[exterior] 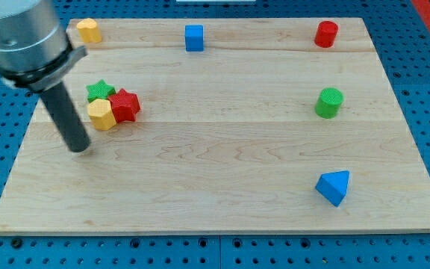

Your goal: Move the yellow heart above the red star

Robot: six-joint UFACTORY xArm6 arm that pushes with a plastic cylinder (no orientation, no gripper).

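Note:
The red star lies on the wooden board at the view's left. A yellow block touches the star's left side, slightly lower. A green star sits just above the yellow block and also touches the red star. My tip is low over the board to the lower left of this cluster, a short gap from the yellow block. A second yellow block lies near the board's top left corner; I cannot make out its exact shape.
A blue cube sits at the top middle and a red cylinder at the top right. A green cylinder is at the right, and a blue triangle at the lower right.

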